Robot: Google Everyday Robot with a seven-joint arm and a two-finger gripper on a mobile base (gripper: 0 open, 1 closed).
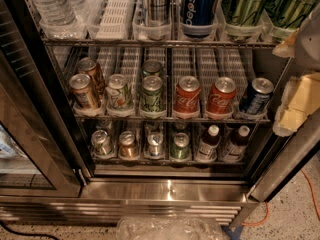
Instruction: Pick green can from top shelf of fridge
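The fridge (170,191) stands open in front of me. Its top shelf (160,42) runs along the top of the view. On it, from left to right, stand water bottles (52,6), a plaid can (159,4), a blue Pepsi can (198,6) and two shiny yellow-green cans with dark streaks (245,6) (292,6). Their lids are cut off by the top edge. My gripper (292,74) comes in at the right edge, just below and right of the right-hand green can. Its cream fingers (300,104) stand apart and hold nothing.
The middle rack (170,118) holds short gold, white, dark-green, red Coca-Cola and blue cans. The lower rack holds small cans and two bottles (209,143). The glass door (30,134) at left is shut. Crinkled clear plastic (170,229) and an orange cable (310,189) lie on the floor.
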